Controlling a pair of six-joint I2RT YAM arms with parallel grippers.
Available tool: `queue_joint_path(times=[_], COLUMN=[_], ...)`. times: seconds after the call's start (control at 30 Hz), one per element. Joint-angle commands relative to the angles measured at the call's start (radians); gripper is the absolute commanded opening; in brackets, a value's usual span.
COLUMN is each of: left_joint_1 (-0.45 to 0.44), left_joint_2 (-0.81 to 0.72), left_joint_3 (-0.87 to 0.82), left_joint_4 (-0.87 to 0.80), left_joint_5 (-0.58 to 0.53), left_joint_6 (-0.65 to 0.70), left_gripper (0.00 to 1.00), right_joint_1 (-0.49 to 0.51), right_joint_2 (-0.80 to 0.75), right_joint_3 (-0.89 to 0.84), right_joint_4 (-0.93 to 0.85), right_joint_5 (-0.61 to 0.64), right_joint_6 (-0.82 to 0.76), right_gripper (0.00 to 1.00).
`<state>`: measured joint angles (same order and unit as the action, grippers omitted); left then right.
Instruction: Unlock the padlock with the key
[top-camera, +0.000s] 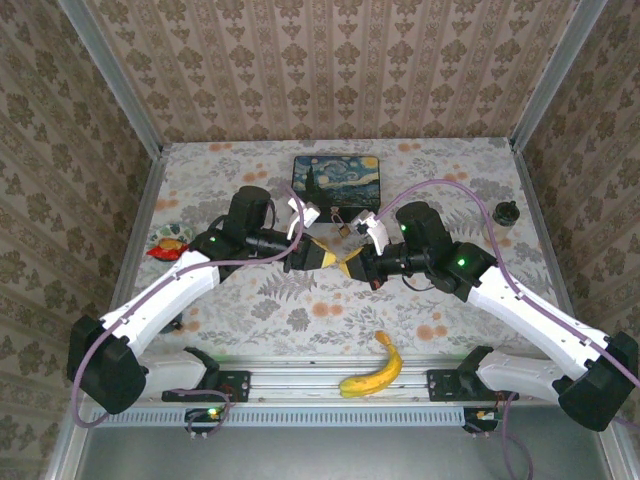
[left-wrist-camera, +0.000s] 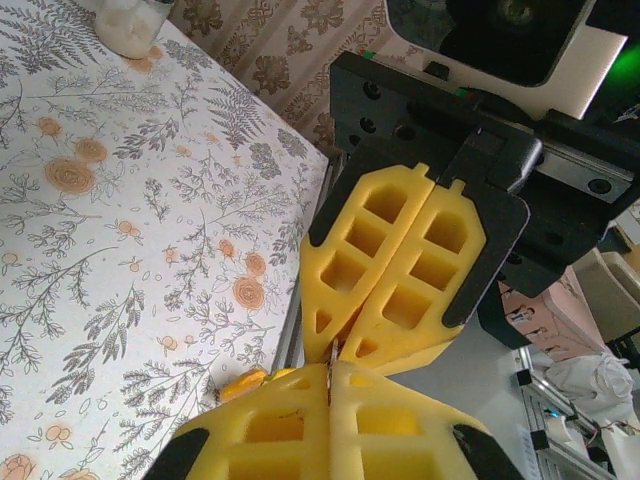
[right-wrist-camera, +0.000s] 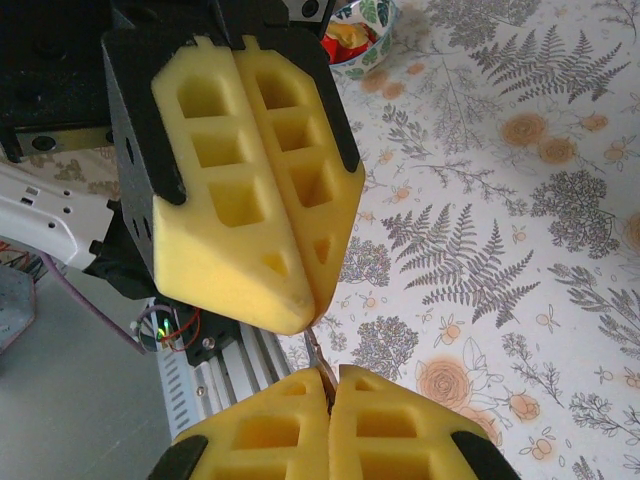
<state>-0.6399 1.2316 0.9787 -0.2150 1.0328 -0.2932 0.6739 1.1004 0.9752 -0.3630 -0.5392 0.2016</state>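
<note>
1. Two white robot arms reach inward from the near edge of a floral-patterned tabletop (top-camera: 250, 310) and meet nose to nose near its middle.
2. The left end effector (top-camera: 322, 256) has its yellow fingers clenched flat against each other; its own wrist view shows the seam between them fully closed (left-wrist-camera: 330, 378).
3. The right end effector (top-camera: 352, 262) is clenched in the same way, its two yellow fingers pressed together along their length (right-wrist-camera: 328, 380).
4. The two sets of fingertips almost touch, tip to tip, raised above the tabletop.
5. A thin metal sliver (right-wrist-camera: 318, 352), possibly the key, bridges the small gap between the tips. It seems to run into both finger seams, so I cannot tell which end effector actually grips it.
6. The padlock (top-camera: 343, 226), tiny and brass-gold, lies on the tabletop just beyond the meeting fingertips and just in front of a tin (top-camera: 337, 177) painted with a swirling night sky. Neither end effector touches it.
7. A banana (top-camera: 375, 367) lies near the front edge, between the arm bases.
8. A red and yellow item (top-camera: 166, 246) sits at the left edge, and a small black round object (top-camera: 508, 212) sits at the far right.
</note>
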Motion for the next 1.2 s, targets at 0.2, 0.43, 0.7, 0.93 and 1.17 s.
queue_joint_path(times=[0.2, 0.43, 0.7, 0.93, 1.17], left_joint_1=[0.045, 0.048, 0.052, 0.061, 0.07], left_joint_2=[-0.073, -0.123, -0.124, -0.127, -0.125], left_joint_3=[-0.068, -0.077, -0.083, -0.095, -0.104], left_joint_4=[0.166, 0.16, 0.184, 0.251, 0.303], left_joint_5=[0.091, 0.125, 0.118, 0.113, 0.107], left_joint_6=[-0.055, -0.034, -0.051, -0.097, -0.133], left_gripper=[0.0, 0.0, 0.0, 0.0, 0.0], right_joint_1=[-0.101, -0.121, -0.11, -0.102, -0.091], right_joint_2=[-0.052, -0.035, -0.011, -0.001, 0.004], right_joint_3=[-0.136, -0.197, -0.193, -0.194, -0.186], right_joint_4=[0.367, 0.626, 0.698, 0.686, 0.657], right_joint_5=[-0.205, -0.317, -0.359, -0.361, -0.361], right_joint_6=[0.215, 0.326, 0.351, 0.349, 0.335], right_gripper=[0.57, 0.47, 0.37, 0.33, 0.32])
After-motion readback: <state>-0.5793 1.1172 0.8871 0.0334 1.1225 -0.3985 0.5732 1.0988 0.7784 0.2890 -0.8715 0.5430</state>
